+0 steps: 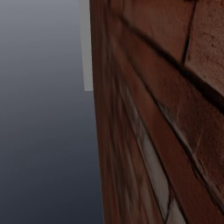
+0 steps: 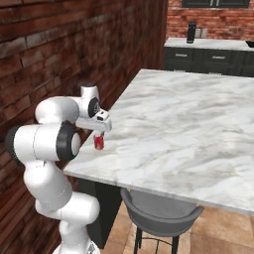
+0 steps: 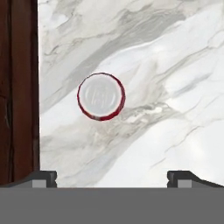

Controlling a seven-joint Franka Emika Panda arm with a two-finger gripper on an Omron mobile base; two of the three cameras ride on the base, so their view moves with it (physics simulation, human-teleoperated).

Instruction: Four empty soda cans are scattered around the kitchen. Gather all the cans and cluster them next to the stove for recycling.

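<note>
One soda can [image 3: 101, 96] stands below and ahead of the open claw [image 3: 112, 177].

Marble counter [image 2: 198, 119], grey stool [image 2: 161, 216], brick wall [image 2: 59, 54]

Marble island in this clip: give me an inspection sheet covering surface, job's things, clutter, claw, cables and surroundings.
Surface: white marble island top, veined, with a brick wall along its left edge.
Job's things: one red soda can standing upright near the island's corner, silver top facing the hand camera.
Clutter: nothing seen on the island around the can.
Claw: claw open, poised above the island short of the can, not touching it.
Cables: nothing seen.
Surroundings: grey stool tucked under the island's near edge; dark cabinets with a pale counter at the back; the left base view faces brick close up.
</note>
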